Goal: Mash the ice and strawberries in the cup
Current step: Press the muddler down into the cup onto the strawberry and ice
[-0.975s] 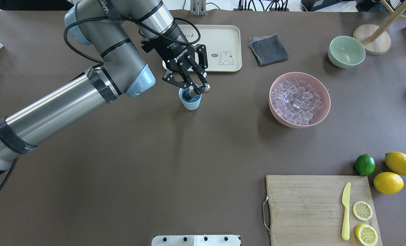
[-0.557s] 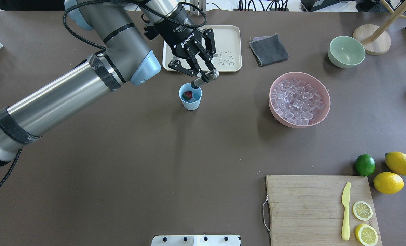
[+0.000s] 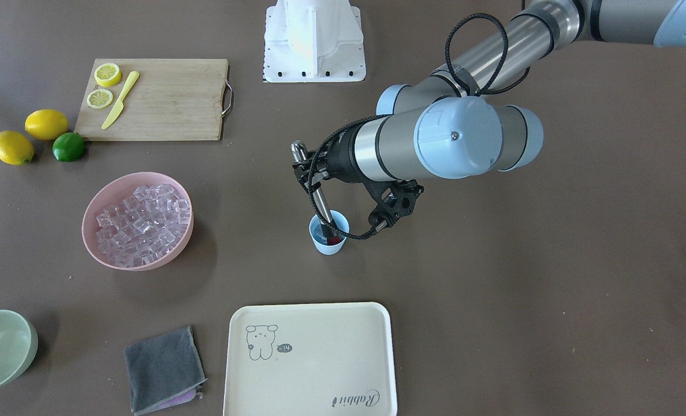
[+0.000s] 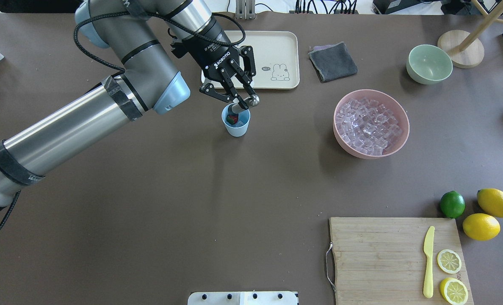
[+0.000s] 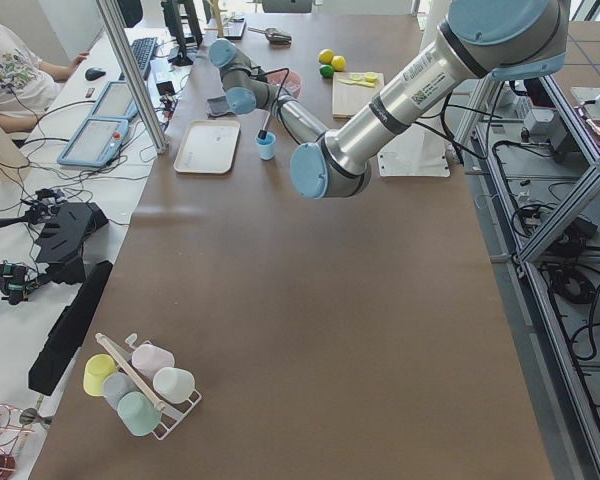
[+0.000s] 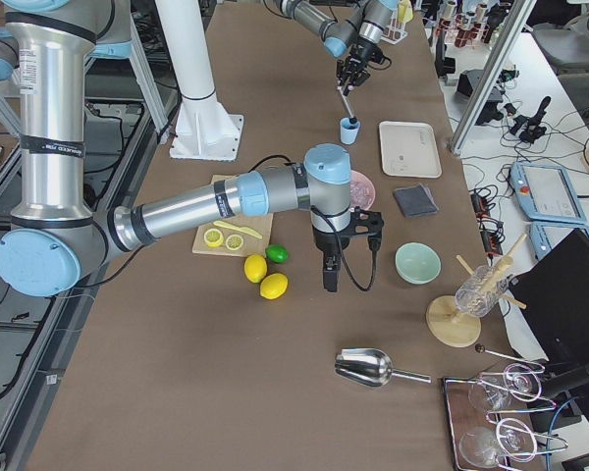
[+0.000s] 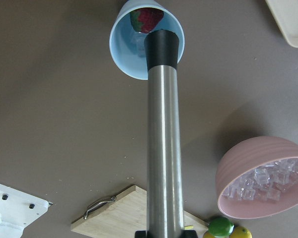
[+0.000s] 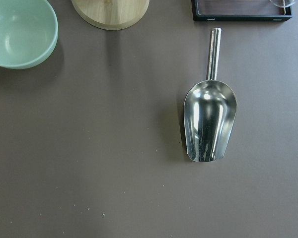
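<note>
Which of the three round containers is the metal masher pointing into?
The small pale-blue cup, holding the red strawberry; the metal masher dips into it. The pink bowl holds only ice cubes; the pale-green bowl looks empty.

Steel muddler rises from 6 o'clock, its black tip at the mouth of the blue cup at 12 o'clock, beside the strawberry. Pink bowl holding ice lies at 4 o'clock.

A muddler stands in the cup; tray near.
</note>
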`<state>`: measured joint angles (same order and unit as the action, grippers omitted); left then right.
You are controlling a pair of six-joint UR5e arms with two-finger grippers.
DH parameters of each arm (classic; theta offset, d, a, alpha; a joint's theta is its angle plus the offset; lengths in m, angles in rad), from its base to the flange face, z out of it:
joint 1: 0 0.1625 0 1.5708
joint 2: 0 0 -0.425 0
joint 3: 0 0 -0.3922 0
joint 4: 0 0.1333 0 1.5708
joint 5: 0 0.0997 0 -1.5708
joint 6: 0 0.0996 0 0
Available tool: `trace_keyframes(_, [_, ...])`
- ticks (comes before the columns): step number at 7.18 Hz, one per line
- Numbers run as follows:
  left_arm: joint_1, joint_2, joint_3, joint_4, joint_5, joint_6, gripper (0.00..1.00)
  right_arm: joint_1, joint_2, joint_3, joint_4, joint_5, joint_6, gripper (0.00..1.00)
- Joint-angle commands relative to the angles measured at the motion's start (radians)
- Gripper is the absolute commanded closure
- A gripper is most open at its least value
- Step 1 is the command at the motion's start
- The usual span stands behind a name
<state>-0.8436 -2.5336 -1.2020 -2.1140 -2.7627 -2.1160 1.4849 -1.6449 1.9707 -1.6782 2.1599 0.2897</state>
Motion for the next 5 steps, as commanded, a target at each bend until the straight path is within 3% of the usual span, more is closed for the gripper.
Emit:
trace_keyframes(1, [0.036,0.013,0.001,-0.017,0.049,0.005,1.00,0.000,-0.001,0.007,0.000,0.000,0.000,0.04])
trace_keyframes(5, [0.000,-0.013,-0.046,-0.014,0.054,-0.100,1.00,0.000,-0.001,0.000,0.000,-0.002,-0.001,0.04])
